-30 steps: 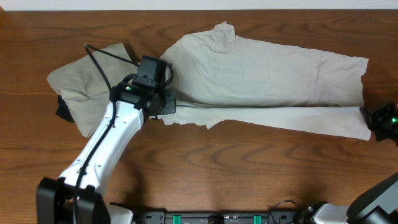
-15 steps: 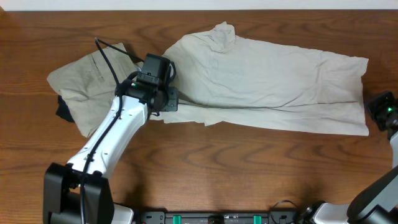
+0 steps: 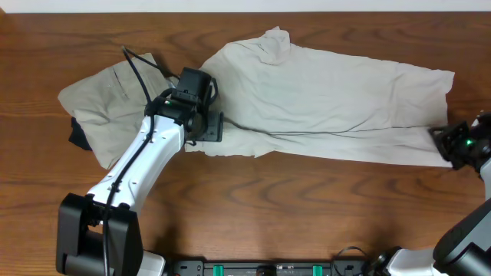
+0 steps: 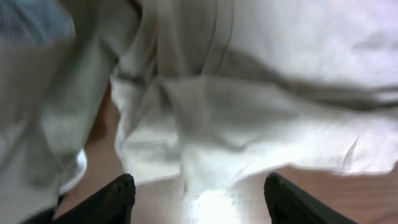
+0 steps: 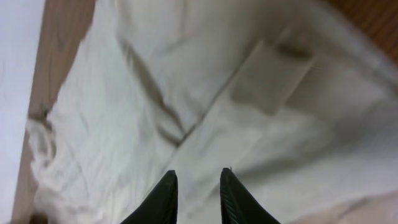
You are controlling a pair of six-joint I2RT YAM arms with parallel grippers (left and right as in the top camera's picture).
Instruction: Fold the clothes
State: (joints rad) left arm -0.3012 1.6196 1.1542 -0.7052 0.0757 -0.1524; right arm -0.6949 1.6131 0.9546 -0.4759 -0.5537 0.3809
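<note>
Overhead: the cream-white garment (image 3: 330,96) is lying spread over the middle and right of the surface (image 3: 268,215), long side running left to right, wrinkled, with a small bunched bit at its far edge. The khaki-tan garment (image 3: 100,100) is sitting crumpled at the left, just beside the cream one's left end. I can't tell whether they are overlapping under the arm. Something dark (image 3: 77,136) is poking out from under the khaki's near-left corner, and I can't identify it. The left arm (image 3: 146,165) is reaching in from the near-left, its tip hanging over the cream garment's near-left corner, with a black cable (image 3: 138,73) looping off it over the khaki. The right arm (image 3: 469,142) is sitting at the garment's right edge, at the near corner.

Left wrist: I'm seeing the left fingers (image 4: 121,196) spread wide, one tip at each side of the frame, nothing between them. They are hovering over the cream hem where it meets bare wood. Slightly blurred.

Right wrist: the right fingers (image 5: 163,199) are standing parted by a narrow gap. Cream fabric is showing through the gap and I'm not seeing any pinched there. They are pointing along the garment, a rectangular stitched patch (image 5: 267,81) lying ahead and to the right of them.
</note>
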